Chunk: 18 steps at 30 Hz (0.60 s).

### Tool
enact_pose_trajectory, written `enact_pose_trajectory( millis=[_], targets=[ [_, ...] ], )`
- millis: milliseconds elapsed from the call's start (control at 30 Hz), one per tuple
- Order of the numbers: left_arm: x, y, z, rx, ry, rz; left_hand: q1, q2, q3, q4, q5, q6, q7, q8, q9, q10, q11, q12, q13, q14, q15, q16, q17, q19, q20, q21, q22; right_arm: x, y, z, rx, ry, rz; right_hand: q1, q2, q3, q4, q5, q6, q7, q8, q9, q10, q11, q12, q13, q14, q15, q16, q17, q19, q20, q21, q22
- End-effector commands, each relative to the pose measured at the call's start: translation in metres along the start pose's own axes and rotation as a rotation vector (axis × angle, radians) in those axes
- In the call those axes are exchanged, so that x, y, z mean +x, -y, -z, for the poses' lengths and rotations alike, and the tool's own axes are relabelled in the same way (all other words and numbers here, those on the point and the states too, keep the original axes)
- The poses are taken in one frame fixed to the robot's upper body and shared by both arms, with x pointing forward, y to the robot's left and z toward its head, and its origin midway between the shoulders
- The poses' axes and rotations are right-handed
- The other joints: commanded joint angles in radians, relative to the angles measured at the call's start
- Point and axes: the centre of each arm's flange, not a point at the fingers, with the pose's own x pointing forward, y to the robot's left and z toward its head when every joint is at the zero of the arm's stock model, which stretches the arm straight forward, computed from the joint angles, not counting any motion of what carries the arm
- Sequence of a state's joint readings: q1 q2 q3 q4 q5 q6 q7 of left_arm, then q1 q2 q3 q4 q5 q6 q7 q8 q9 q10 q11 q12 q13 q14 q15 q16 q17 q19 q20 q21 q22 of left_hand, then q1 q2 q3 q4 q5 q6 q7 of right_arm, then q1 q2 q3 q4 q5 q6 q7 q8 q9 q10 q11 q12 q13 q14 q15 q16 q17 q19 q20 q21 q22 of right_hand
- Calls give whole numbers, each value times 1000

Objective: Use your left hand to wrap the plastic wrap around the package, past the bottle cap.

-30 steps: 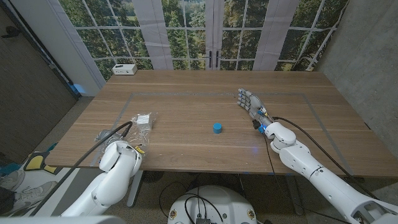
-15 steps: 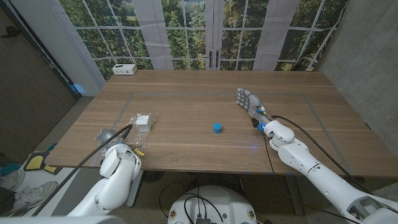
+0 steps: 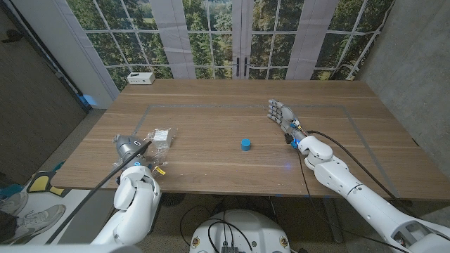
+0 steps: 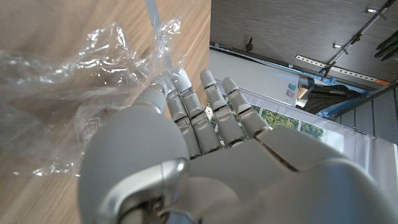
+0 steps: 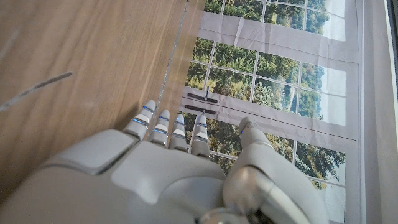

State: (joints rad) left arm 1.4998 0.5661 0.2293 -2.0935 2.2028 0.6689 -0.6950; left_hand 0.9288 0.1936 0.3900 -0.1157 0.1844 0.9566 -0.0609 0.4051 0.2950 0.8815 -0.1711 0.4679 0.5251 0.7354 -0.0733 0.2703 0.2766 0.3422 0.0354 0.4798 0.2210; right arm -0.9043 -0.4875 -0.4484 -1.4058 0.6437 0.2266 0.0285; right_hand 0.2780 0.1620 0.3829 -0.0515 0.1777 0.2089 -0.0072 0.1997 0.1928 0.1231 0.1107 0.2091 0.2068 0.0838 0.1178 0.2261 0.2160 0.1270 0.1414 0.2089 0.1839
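We saw the wooden table (image 3: 211,112) from the head view, and we took the blue bottle cap (image 3: 245,144) near its middle as our landmark. The package (image 3: 161,135), a small white box in clear plastic wrap, lay well to the robot's left of the cap, and crumpled plastic wrap (image 3: 133,144) spread from the package's near-left side toward the table's front edge. The left hand (image 3: 126,146) sat at that wrap, farther from the cap than the package was, just beside the package. In the left wrist view the left hand (image 4: 186,137) had its fingers (image 4: 211,106) extended side by side and close together, reaching into the folds of the plastic wrap (image 4: 68,81); we could not tell whether the thumb pinched the film or merely lay against it. The right hand (image 3: 281,116) was held above the table to the robot's right of the cap and a little farther back, well apart from it, with its fingers straight and pointing away from the robot. The right wrist view showed the right hand (image 5: 168,162) holding nothing, fingers (image 5: 161,127) stretched out close together and the thumb set apart. A small white box (image 3: 140,78) stood at the far left corner, far behind the cap.
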Motion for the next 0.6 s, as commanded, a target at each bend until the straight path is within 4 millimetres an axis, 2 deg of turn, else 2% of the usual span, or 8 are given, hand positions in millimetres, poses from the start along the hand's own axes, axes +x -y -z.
enact_pose_trajectory(
  millis=[33,300,600],
  targets=[
    [-9,-13,5,-71,-57,-164,11,0,13,3,-3,4,-1,11,11,-3,-2,13,13,12,-139,5,10,-6,2,7,5,1,3,0,1,-1,-1,0,-4,6,1,5,5,1,-2,2,2,0,0,2,1,4,5,2,3,0,8,2],
    [-17,-17,8,-197,-101,-336,17,-5,19,3,-6,12,-2,29,23,4,-5,36,36,21,-145,13,28,1,-3,16,7,-1,6,0,6,-3,8,0,-4,5,2,5,4,0,-2,2,2,2,-1,2,1,4,5,2,2,0,8,2],
    [-13,-26,-1,-231,-101,-416,19,-12,23,2,-7,21,1,45,33,8,-7,54,55,24,-143,14,40,5,-6,23,7,-2,9,0,10,-2,4,-1,-4,5,2,5,4,0,-2,2,3,2,0,2,1,4,5,2,3,0,8,2]
  ],
)
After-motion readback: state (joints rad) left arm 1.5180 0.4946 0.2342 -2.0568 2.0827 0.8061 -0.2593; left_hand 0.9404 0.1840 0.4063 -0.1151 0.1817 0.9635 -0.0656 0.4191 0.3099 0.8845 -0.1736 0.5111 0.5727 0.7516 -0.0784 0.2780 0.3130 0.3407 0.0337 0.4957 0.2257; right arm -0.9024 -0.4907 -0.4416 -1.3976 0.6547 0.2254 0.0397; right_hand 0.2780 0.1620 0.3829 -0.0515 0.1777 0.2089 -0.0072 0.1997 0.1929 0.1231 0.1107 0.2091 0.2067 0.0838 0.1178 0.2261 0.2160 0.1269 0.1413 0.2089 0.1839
